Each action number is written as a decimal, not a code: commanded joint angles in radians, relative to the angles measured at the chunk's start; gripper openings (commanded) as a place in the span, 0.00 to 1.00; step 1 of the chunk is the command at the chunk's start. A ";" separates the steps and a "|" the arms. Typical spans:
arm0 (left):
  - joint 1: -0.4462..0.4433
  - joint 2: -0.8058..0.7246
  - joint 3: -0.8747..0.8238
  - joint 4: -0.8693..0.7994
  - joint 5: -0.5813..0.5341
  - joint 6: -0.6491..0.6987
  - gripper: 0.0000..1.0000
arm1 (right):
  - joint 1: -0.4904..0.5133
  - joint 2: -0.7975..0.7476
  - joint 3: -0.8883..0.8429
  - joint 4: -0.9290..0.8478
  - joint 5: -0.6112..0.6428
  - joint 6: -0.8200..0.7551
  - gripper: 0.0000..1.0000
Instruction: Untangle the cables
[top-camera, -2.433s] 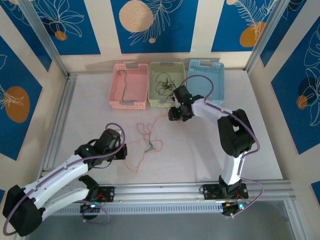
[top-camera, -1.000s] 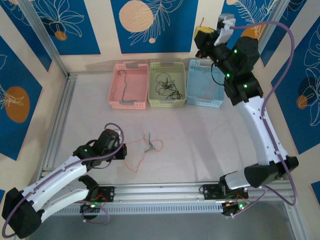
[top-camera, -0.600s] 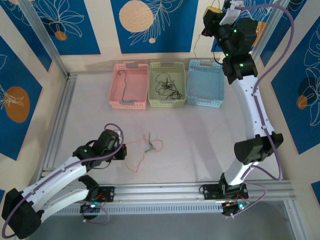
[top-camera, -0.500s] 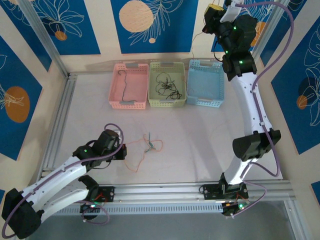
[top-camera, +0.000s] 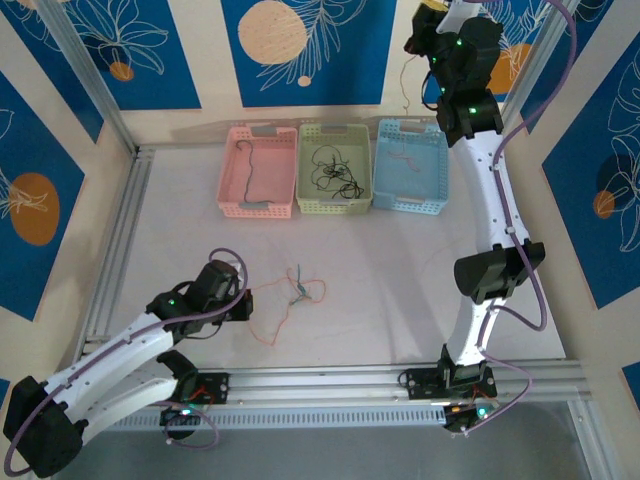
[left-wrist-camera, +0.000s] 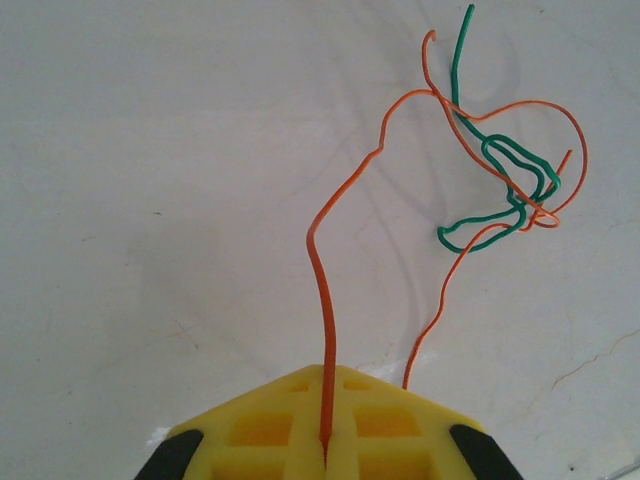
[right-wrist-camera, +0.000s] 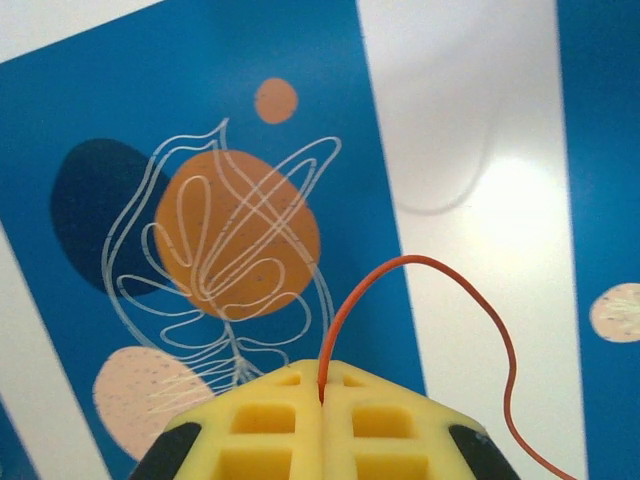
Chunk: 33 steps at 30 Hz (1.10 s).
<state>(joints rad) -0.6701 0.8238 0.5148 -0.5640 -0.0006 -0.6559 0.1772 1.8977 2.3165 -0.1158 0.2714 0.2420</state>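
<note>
Red wire (right-wrist-camera: 418, 259) is hanging from the pinching right claw (right-wrist-camera: 322, 385) high near the blue basket (top-camera: 411, 207), likely needing lowering before release; left claw (left-wrist-camera: 325, 445) is pinching orange wire (left-wrist-camera: 322, 300).

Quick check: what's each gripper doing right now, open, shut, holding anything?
Left gripper: shut on the orange cable.
Right gripper: shut on the red-orange cable.
</note>
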 joint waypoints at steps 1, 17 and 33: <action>-0.011 0.003 -0.013 0.002 0.019 0.005 0.00 | 0.000 0.017 0.039 -0.053 0.111 -0.012 0.00; -0.010 0.007 -0.015 0.009 0.022 0.005 0.00 | -0.018 -0.129 -0.640 0.087 0.171 0.207 0.00; -0.011 0.001 -0.022 0.012 0.025 0.002 0.00 | -0.162 -0.058 -0.779 0.049 0.141 0.365 0.00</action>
<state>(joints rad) -0.6701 0.8276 0.5056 -0.5606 0.0101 -0.6559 0.0299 1.8347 1.5192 -0.0677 0.4046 0.5709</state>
